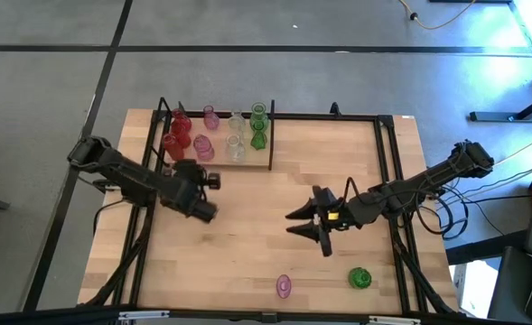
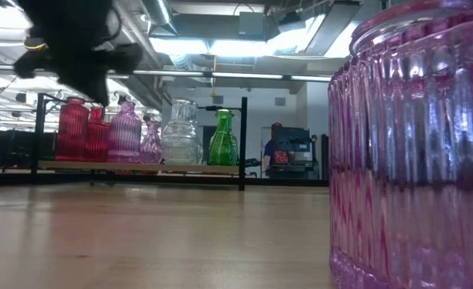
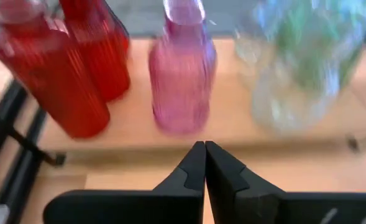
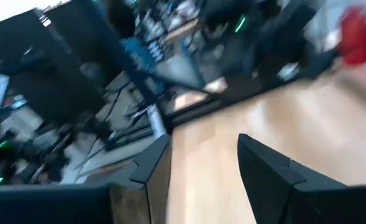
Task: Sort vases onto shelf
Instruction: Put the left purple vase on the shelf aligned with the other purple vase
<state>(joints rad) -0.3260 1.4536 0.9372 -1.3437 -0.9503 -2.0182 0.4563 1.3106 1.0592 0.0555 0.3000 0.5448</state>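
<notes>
The shelf at the table's far-left corner already carries most of the vases: two red ones at its left end, then pink ones, clear ones and green ones toward the right, so the colours run in groups. Two vases are not yet sorted, a pink vase and a green vase, both standing near the table's near edge and well apart from the shelf.

The left hand sits just in front of the shelf, beside the pink group, with its fingers pressed together and nothing between them; the left wrist view shows a pink vase and the red pair standing free on the board just beyond the fingertips. This reads as a moment between placements, with one vase set down and the hand empty.

The right hand hovers over the middle of the table with its fingers spread and holding nothing, nearer the two stray vases than the left.

The next move likely calls for a reach to the near edge, a grip around a narrow neck or ribbed body, and a carry to the matching colour group.

The vases are small, ribbed, translucent glass with narrow necks, probably slippery and easy to tip
</notes>
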